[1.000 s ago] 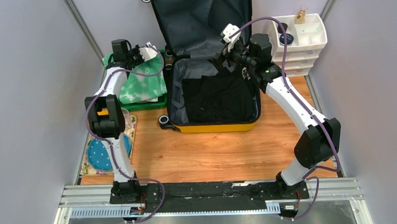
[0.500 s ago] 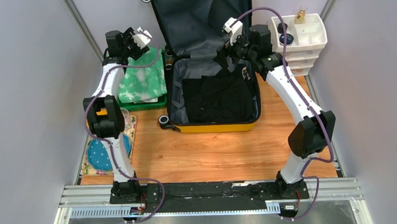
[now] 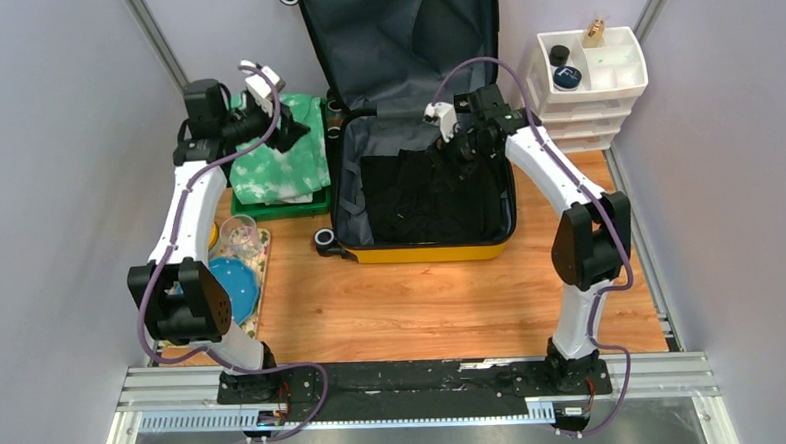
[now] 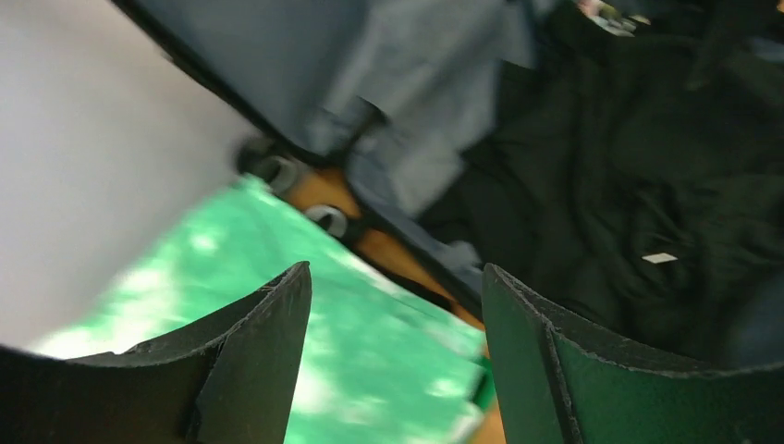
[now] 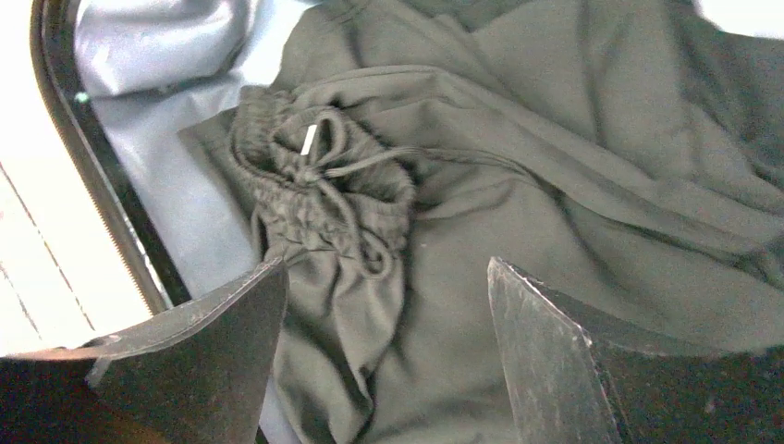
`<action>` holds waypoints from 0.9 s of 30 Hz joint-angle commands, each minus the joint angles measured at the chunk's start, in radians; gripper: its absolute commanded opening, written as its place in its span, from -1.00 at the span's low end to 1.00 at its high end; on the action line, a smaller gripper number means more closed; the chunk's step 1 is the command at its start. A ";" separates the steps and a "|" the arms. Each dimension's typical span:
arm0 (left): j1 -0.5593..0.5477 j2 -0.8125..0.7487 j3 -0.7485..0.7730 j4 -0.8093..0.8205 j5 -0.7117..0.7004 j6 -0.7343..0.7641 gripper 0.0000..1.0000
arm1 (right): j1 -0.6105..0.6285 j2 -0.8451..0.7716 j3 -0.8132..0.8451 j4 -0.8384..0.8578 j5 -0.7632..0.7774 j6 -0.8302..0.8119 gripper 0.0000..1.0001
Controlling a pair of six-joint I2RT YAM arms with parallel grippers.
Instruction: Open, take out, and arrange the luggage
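Note:
The luggage (image 3: 425, 253), a yellow suitcase, lies open with its grey-lined lid (image 3: 401, 41) leaning on the back wall. Black clothes (image 3: 428, 195) fill its base. My right gripper (image 3: 463, 144) hangs open just above them. In the right wrist view its jaws (image 5: 388, 277) straddle a dark garment (image 5: 555, 185) beside a drawstring waistband (image 5: 319, 185), gripping nothing. My left gripper (image 3: 290, 136) is open over a green patterned cloth (image 3: 282, 172) left of the suitcase. In the left wrist view, nothing sits between its jaws (image 4: 398, 287); the cloth (image 4: 370, 361) lies below.
The green cloth rests in a green tray (image 3: 278, 205). A white drawer unit (image 3: 593, 83) with small jars and a bottle stands at the back right. A clear cup (image 3: 237, 232) and a blue plate (image 3: 232, 289) sit on a floral mat at the left. Grey walls close in on both sides.
My left gripper has opened and let go of the green cloth, and its arm has risen. My right gripper has come down over the black clothes.

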 commanded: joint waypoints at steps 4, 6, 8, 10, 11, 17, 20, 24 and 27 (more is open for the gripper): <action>-0.028 -0.037 -0.220 0.064 0.141 -0.132 0.49 | 0.123 0.081 -0.013 -0.053 -0.020 -0.167 0.73; -0.039 -0.040 -0.222 0.052 0.139 -0.097 0.49 | 0.137 0.124 0.007 -0.053 -0.006 -0.170 0.76; -0.042 -0.040 -0.225 0.044 0.138 -0.083 0.49 | 0.146 0.168 0.031 -0.079 0.007 -0.199 0.78; -0.042 -0.038 -0.225 0.035 0.139 -0.075 0.49 | 0.155 0.187 0.036 -0.108 -0.001 -0.233 0.79; -0.044 -0.037 -0.231 0.035 0.139 -0.071 0.49 | 0.160 0.195 0.027 -0.115 0.000 -0.242 0.79; -0.044 -0.039 -0.260 0.064 0.153 -0.075 0.47 | 0.191 0.193 -0.018 -0.066 0.048 -0.261 0.04; -0.047 -0.034 -0.272 0.066 0.170 -0.066 0.40 | 0.186 0.189 0.041 -0.061 0.111 -0.240 -0.82; -0.053 -0.041 -0.295 0.050 0.188 -0.008 0.36 | 0.134 0.150 0.128 -0.020 0.120 -0.134 -1.00; -0.080 -0.043 -0.311 0.053 0.188 0.022 0.36 | 0.089 0.120 0.177 0.040 0.117 -0.074 -1.00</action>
